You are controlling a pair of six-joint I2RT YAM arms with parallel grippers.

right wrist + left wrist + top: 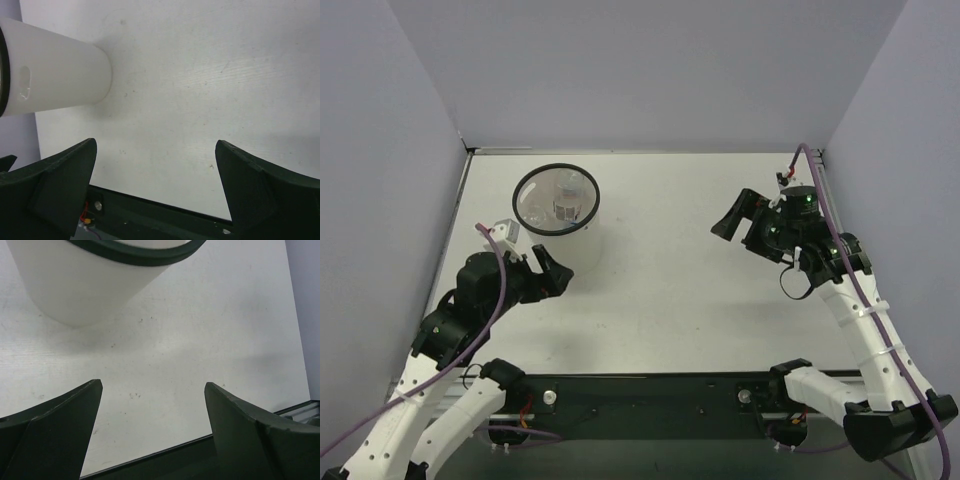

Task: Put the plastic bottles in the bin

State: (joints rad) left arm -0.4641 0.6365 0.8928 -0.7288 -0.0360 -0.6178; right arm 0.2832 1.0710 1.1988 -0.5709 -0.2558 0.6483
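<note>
Bright, even light casts a soft shadow beside the bin (60, 75); the close fingers (60, 185) look dark.

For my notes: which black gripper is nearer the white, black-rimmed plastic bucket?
The left gripper, close beside the bucket; the right gripper hangs far off.

Overhead plus two wrist views.
High from behind, looking down; low and close from left and right, both catching the bin (60, 70).

A white table (700, 290) carries the black-rimmed white bin (585, 235), upright at far left.
</note>
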